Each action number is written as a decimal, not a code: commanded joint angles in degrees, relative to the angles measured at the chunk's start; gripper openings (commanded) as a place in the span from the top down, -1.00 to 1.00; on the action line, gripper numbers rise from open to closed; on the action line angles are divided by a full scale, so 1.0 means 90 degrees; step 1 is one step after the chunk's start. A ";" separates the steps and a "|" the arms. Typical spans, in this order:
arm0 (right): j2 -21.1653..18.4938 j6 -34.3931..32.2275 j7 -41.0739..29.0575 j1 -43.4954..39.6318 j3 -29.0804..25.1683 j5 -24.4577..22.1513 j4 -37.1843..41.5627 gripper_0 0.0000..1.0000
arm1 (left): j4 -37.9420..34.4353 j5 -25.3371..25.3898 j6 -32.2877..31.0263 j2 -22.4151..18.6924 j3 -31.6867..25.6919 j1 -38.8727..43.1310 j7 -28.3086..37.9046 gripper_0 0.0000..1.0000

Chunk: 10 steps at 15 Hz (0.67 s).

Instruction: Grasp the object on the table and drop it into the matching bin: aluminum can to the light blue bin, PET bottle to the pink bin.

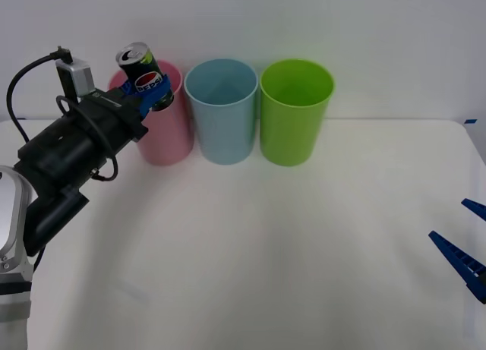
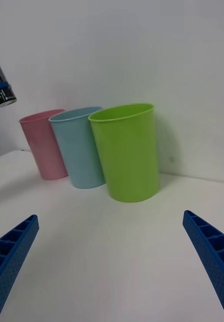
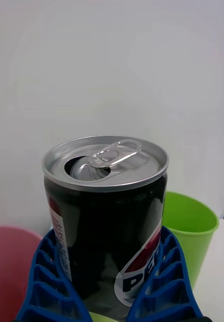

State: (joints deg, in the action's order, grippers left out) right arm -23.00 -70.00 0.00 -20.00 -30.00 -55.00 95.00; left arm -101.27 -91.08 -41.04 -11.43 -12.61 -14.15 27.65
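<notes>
My left gripper (image 1: pixel 149 89) is shut on the black Pepsi aluminum can (image 1: pixel 144 74), holding it in the air in front of the pink bin (image 1: pixel 163 134), above the level of its rim. The can (image 3: pixel 105 221) sits upright between the blue fingers (image 3: pixel 46 282), its silver top and pull tab showing, and the held can (image 2: pixel 1 90) also appears in the right wrist view. The light blue bin (image 1: pixel 222 115) stands just right of the pink one. My right gripper (image 1: pixel 465 240) rests open low over the white table (image 1: pixel 266 251) at the right edge, far from the bins.
A lime green bin (image 1: pixel 295 115) stands right of the light blue bin, all three in a row against the white back wall. In the right wrist view they appear as the green bin (image 2: pixel 127 151), the blue bin (image 2: pixel 79 148) and the pink bin (image 2: pixel 44 146).
</notes>
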 commanded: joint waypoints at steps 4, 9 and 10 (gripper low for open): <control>0.0000 0.0000 0.0000 0.0000 0.0000 0.0000 0.0000 -1.00 | 0.1340 -0.0310 0.0253 0.0011 0.0210 -0.1250 -0.0084 1.00; 0.0000 0.0000 0.0000 0.0000 0.0000 0.0000 0.0000 -1.00 | 0.2258 -0.0505 0.0478 0.0040 0.0249 -0.2061 -0.0181 1.00; 0.0000 0.0000 0.0000 0.0000 0.0000 0.0000 0.0000 -1.00 | 0.2394 -0.0554 0.0517 0.0040 0.0239 -0.2178 -0.0191 1.00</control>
State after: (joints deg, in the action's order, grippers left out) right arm -23.00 -70.00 0.00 -20.00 -30.00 -55.00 95.00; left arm -80.64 -95.69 -36.71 -11.07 -10.39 -32.94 26.02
